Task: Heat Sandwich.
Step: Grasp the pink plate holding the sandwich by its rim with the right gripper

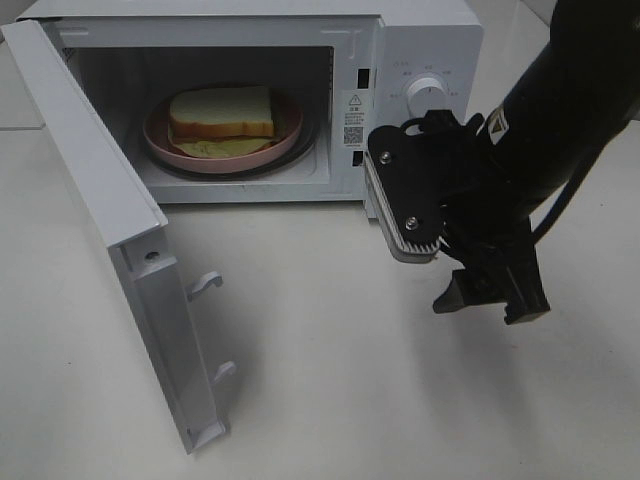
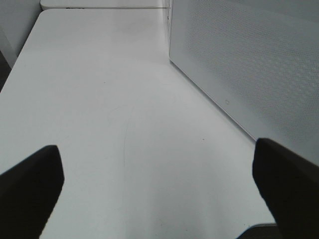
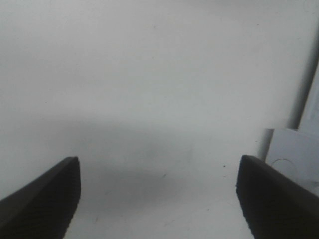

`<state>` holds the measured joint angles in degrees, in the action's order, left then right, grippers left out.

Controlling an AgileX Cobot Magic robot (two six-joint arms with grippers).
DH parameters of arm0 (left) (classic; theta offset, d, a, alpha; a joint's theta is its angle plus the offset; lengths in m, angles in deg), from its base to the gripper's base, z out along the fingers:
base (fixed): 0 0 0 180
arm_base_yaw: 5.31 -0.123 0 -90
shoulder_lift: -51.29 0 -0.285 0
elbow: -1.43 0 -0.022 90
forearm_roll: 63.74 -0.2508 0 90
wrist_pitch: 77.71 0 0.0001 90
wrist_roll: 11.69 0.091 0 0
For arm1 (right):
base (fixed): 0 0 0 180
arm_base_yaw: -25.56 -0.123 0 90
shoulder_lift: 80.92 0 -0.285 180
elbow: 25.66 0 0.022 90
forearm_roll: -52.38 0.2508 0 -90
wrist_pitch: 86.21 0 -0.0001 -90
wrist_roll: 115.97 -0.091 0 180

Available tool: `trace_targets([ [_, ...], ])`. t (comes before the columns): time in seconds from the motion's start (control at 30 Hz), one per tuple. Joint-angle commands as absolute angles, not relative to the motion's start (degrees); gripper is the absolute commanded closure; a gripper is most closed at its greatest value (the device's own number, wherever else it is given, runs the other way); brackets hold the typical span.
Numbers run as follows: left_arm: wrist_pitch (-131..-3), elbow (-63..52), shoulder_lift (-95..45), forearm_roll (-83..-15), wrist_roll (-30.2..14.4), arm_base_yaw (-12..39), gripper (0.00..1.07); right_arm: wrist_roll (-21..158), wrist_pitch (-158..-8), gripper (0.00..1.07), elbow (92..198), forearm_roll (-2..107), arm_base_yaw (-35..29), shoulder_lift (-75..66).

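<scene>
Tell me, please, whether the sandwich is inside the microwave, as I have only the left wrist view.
Observer: Yes, the sandwich lies on the pink plate inside the microwave.
Operator: Thank you. Is the door shut?
Observer: No, the door stands wide open, swung out on the left of the exterior view.
Operator: And where is the right gripper?
Observer: The right gripper hangs open and empty above the table, in front of the microwave's control panel.
</scene>
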<state>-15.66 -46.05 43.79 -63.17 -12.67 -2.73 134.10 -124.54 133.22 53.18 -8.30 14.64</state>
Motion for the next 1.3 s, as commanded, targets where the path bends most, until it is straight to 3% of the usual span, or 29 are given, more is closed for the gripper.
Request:
trace_targets([
  [0.03, -16.4, -46.2, 44.8, -63.1, -12.8, -2.5, 0.09, 133.8, -122.5, 0.26, 135.7, 52.7, -8.5, 14.3],
  [0.47, -16.4, -46.2, 44.8, -63.1, -12.8, -2.5, 0.09, 133.8, -117.5, 0.27, 137.7, 52.4, -9.3, 16.0],
  [1.3, -16.4, -46.2, 44.8, -63.1, -12.8, -2.5, 0.09, 133.7, -115.9, 0.31, 151.9, 52.4, -12.5, 31.3],
])
